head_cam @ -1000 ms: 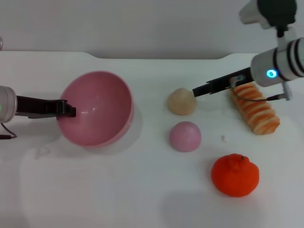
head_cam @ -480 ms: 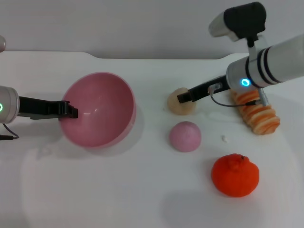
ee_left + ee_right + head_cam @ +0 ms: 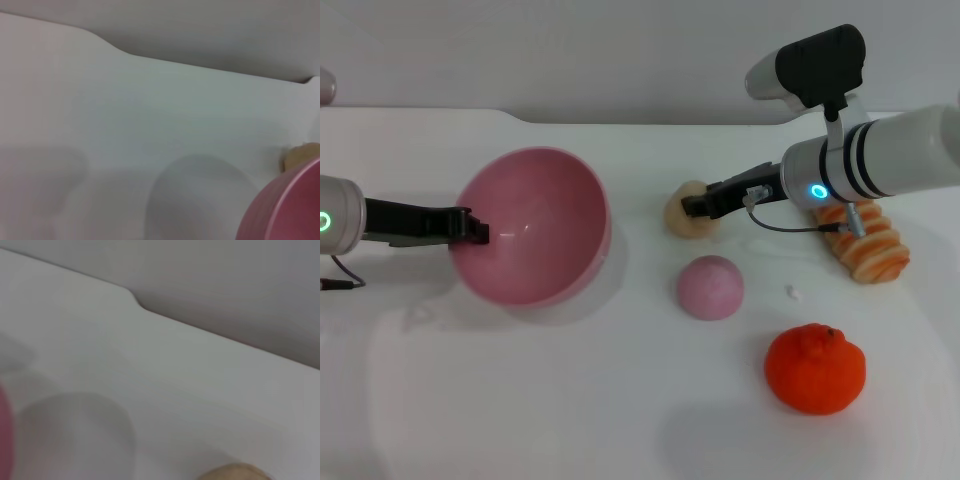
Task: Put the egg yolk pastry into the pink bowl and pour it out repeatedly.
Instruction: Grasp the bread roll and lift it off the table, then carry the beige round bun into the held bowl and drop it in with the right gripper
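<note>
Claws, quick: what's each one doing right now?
Left claw: shut on the bowl rim, bowl tilted.
Right claw: at the pastry; grip cannot be told.

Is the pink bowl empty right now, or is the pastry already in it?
Empty: pink bowl shows bare inside; egg yolk pastry sits on the table at the right gripper.

White counter [image 3: 570, 400]. Pink-mauve ball [image 3: 710, 287] near centre. Orange tangerine [image 3: 815, 368] nearer the front, to the ball's right. Striped bread roll [image 3: 865, 245] further right, lying flat.

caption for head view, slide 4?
Right gripper at the egg yolk pastry; left gripper holds the tilted pink bowl.
</note>
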{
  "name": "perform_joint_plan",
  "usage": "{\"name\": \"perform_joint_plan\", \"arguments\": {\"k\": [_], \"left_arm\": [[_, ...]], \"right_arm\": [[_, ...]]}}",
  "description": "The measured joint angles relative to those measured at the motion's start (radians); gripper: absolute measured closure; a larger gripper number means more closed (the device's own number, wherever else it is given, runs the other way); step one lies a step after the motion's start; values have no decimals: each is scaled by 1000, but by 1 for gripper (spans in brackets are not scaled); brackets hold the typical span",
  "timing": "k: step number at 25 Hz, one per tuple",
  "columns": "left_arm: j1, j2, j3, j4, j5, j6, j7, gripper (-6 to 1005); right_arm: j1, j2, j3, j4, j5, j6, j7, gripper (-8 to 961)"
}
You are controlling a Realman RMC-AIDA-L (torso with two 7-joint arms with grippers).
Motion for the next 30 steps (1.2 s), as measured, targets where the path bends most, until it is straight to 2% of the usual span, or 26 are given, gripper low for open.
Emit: {"name": "perform_joint_plan", "arguments": {"k": [9, 15, 17, 24, 30], "left_arm": [[-20, 0, 0, -18, 6, -4, 0, 1001], [-24, 1, 0, -18, 6, -11, 0, 1000], [-26, 2, 0, -18, 6, -12, 0, 1000], [-35, 2, 6, -23, 10, -15, 3, 1001], [-76, 1, 62, -55, 110, -16, -24, 1000]], "right_arm": [[-22, -2, -2, 9, 30, 14, -95, 581], [-47, -5, 11, -6, 34, 10, -126, 756], [-58, -7, 11, -29, 36, 5, -127, 780], [-152, -16, 58, -233, 58, -91, -128, 867], [-192, -17, 137, -414, 116, -259, -215, 897]]}}
